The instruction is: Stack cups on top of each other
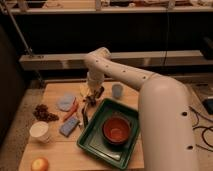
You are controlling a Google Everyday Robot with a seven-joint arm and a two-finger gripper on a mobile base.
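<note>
The small pale blue-grey cup (117,90) stands upright on the wooden table (60,150), just behind the green tray. The wider white cup (39,131) stands by itself near the table's left front. My gripper (91,98) hangs low over the table's back middle, shut, a short way left of the blue-grey cup and far from the white one. I see nothing held in it. The white arm (150,95) reaches in from the lower right and bends down at its wrist (99,59).
A green tray (95,142) holds an orange-red bowl (117,129). A dark utensil (85,116), a carrot (71,111), two blue items (68,126), a yellow thing (84,90) and a dark red cluster (44,113) lie around the gripper. A round fruit (40,164) sits front left.
</note>
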